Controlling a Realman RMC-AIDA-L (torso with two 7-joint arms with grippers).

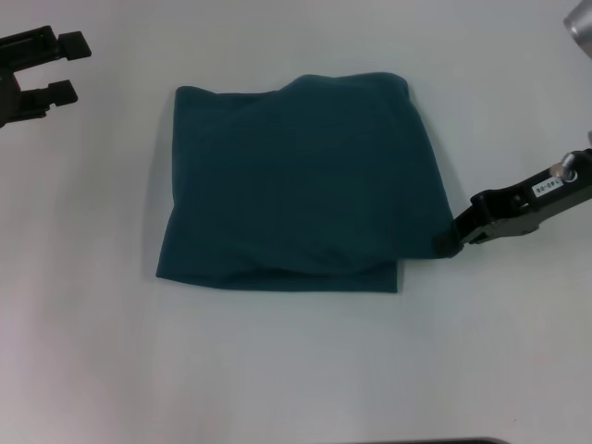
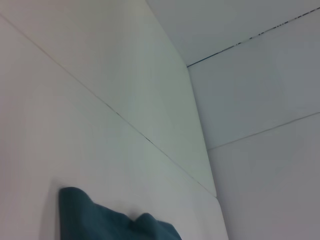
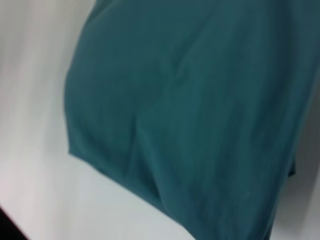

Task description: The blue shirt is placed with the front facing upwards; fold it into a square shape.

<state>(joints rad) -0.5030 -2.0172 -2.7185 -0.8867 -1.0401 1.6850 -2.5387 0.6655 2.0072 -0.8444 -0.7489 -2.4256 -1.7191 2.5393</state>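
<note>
The blue shirt lies on the white table, folded into a rough square with plain teal cloth facing up and a lower layer showing along its near edge. My right gripper is moving, holding the shirt's near right corner. The right wrist view is filled by the shirt seen from close by. At the far left of the head view my left gripper hangs open, well clear of the cloth and holding nothing. A corner of the shirt shows in the left wrist view.
The white table spreads around the shirt on all sides. A grey metal part sits at the far right corner. White wall panels stand beyond the table in the left wrist view.
</note>
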